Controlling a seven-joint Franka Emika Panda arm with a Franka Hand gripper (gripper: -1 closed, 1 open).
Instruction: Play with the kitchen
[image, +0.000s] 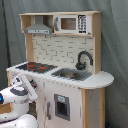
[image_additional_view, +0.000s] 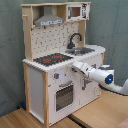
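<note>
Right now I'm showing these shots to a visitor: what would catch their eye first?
The tall white and wood toy kitchen fills the middle of both exterior views, with a black-red hob, a black tap over the steel sink and a grey hood up top. The white robot arm reaches at the kitchen's front, below the counter beside the oven door.

White rounded arm (image_additional_view: 102, 77) segments, with a blue light at one joint.
</note>
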